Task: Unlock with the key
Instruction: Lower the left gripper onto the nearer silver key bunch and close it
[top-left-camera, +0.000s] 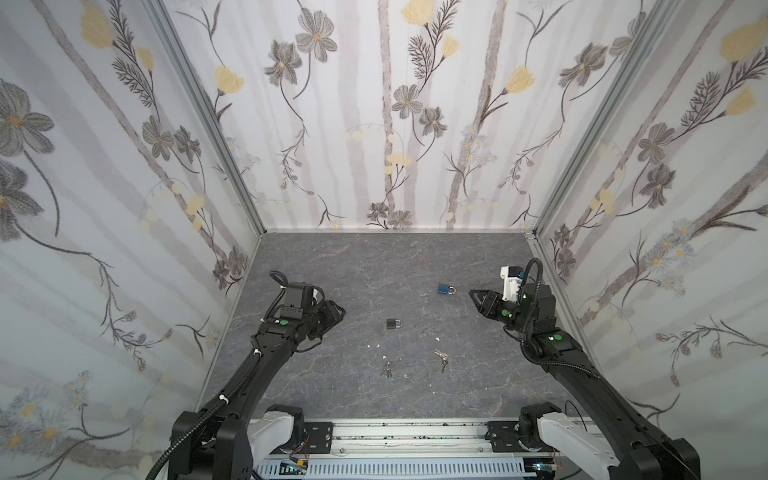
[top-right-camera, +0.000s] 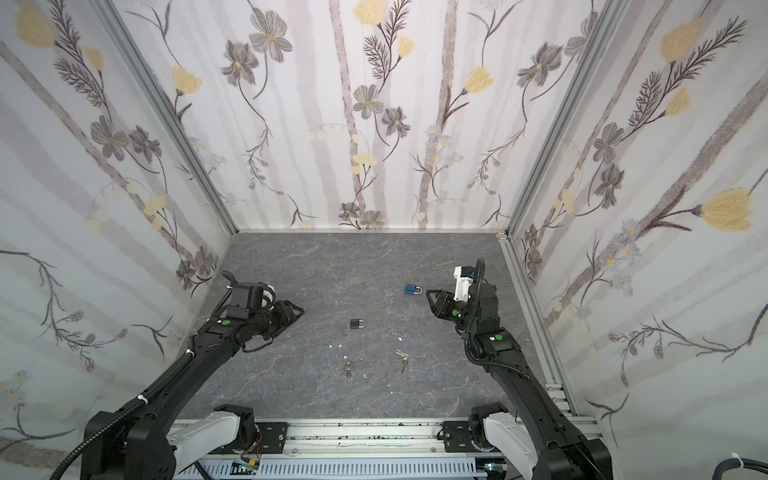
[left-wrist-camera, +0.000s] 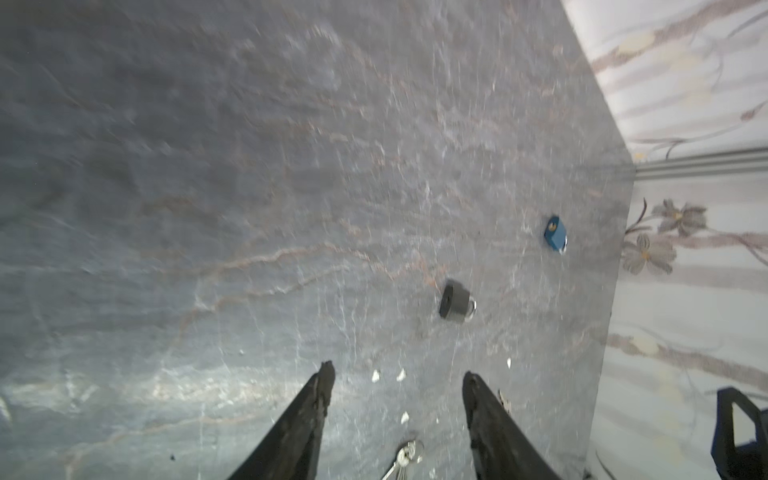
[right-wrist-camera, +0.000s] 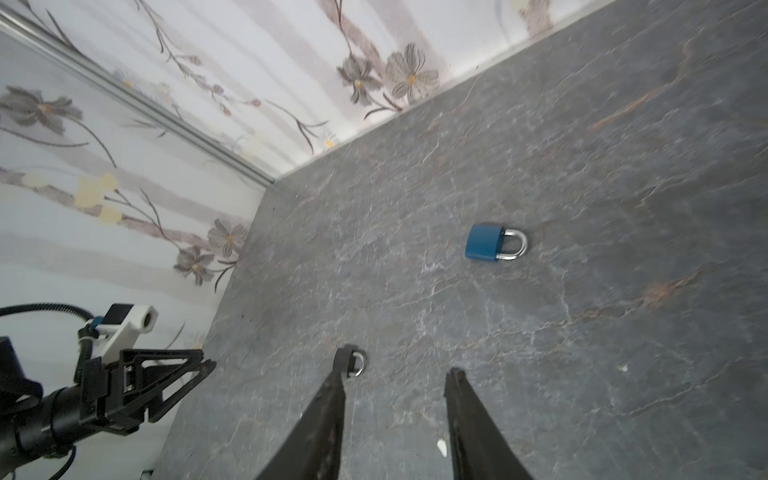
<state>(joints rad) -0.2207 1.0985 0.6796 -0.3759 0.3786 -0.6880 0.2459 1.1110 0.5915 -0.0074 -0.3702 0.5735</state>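
Two padlocks lie flat on the grey stone table. The blue padlock (top-left-camera: 446, 289) (top-right-camera: 414, 289) (right-wrist-camera: 486, 243) (left-wrist-camera: 555, 234) is toward the right. The black padlock (top-left-camera: 393, 323) (top-right-camera: 357, 324) (left-wrist-camera: 455, 302) (right-wrist-camera: 351, 361) is nearer the middle. Closer to the front lie two small key bunches (top-left-camera: 387, 368) (top-left-camera: 441, 358) (top-right-camera: 347, 368) (top-right-camera: 403, 359); one key bunch (left-wrist-camera: 405, 453) shows between my left fingers, on the table below them. My left gripper (top-left-camera: 338, 311) (top-right-camera: 297, 311) (left-wrist-camera: 397, 371) hovers left of the black padlock, open and empty. My right gripper (top-left-camera: 473, 294) (top-right-camera: 430, 293) (right-wrist-camera: 397, 372) hangs just right of the blue padlock, open and empty.
Small white chips (top-left-camera: 376, 345) (top-right-camera: 336, 345) are scattered between the black padlock and the keys. Flowered walls (top-left-camera: 124, 208) close in the table on the left, back and right. A metal rail (top-left-camera: 407, 436) with both arm bases runs along the front edge.
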